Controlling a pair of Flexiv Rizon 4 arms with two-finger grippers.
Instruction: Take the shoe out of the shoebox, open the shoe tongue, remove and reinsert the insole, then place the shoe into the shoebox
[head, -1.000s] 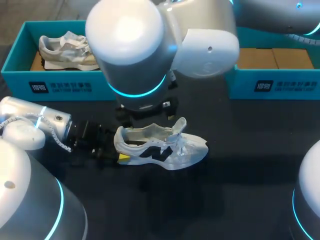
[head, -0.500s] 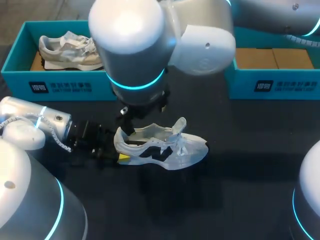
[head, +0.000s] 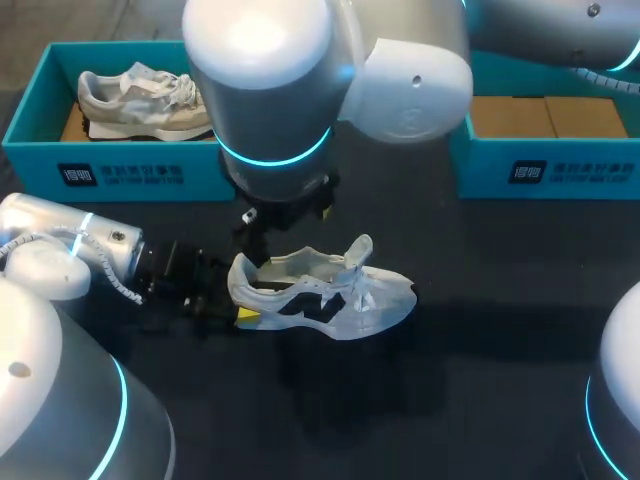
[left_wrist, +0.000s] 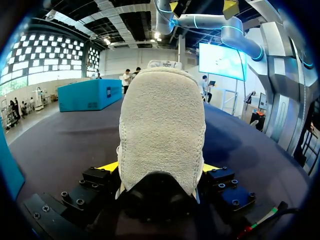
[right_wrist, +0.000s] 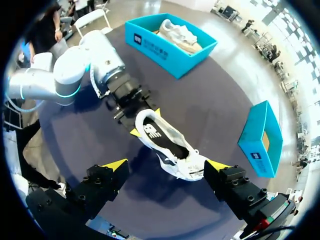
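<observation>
From the head view, the shoe (head: 330, 295) lies on its sole mid-counter (head: 480, 380), heel to the left, with the left gripper (head: 240, 310) at that heel. The right arm (head: 270, 90) hangs over it, its gripper showing just below the arm. Far left, a shoebox (head: 120, 170) holds another shoe (head: 135, 100).

The left wrist view shows the left gripper (left_wrist: 159, 167) pinching the heel of the shoe (left_wrist: 162, 130), a yellow tip against each side.

The right wrist view shows the right gripper (right_wrist: 166, 165), spread wide above the shoe (right_wrist: 167, 145) and touching nothing. The dark insole (right_wrist: 162, 137) sits inside.
</observation>
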